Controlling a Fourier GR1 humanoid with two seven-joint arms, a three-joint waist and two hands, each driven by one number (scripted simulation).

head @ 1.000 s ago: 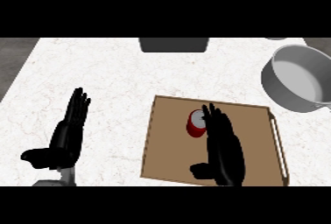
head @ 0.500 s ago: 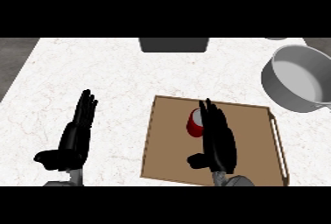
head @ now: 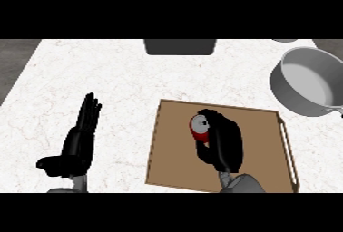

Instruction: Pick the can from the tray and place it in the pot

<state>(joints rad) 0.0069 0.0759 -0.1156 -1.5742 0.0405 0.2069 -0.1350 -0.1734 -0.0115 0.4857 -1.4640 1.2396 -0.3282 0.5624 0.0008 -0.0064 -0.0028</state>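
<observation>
Wrapping the right hand (head: 224,142) around the red can (head: 199,129) on the tray (head: 175,154); lift straight before heading potward (head: 308,84).

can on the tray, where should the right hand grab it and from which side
Grip the can around its red side wall, coming from its right. It looks to stand upright on the brown tray, pale end showing, so the round body is the part to wrap. The right hand is already there, its fingers curling around the can's side.

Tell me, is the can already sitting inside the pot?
No, the can stands on the tray under the right hand; the pot holds nothing.
</observation>
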